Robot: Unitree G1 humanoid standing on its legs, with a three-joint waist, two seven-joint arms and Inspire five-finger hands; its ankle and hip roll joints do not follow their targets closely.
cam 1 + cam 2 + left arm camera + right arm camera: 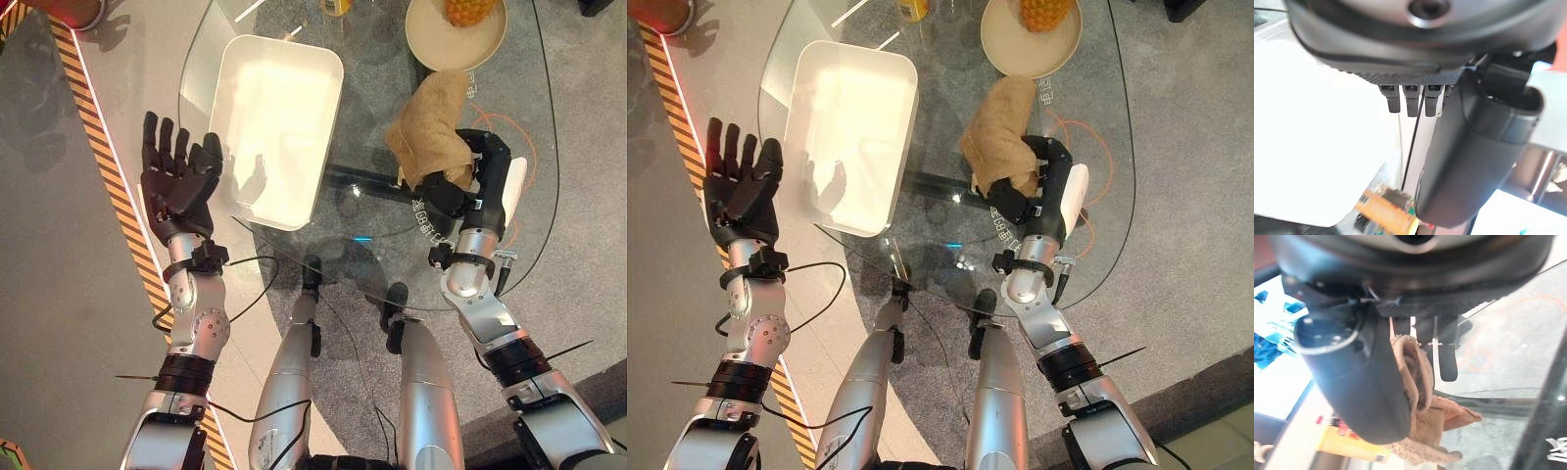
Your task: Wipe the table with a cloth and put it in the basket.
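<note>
On glass table point(372, 108) | right hand point(460, 181) clutching cloth point(428, 122) | left hand point(176, 176) spread

Perhaps a lab: hazard-striped floor tape point(108, 166).

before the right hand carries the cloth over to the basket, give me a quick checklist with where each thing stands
1. Cloth held by the right hand: ok, thumb and fingers are curled round it.
2. Cloth clear of the plate: cannot tell, its far end lies at the rim.
3. White basket free to take it: ok, nothing lies inside.
4. Left hand out of the way: ok, open beside the basket, off the glass table.
5. Wiping finished: cannot tell.
</note>
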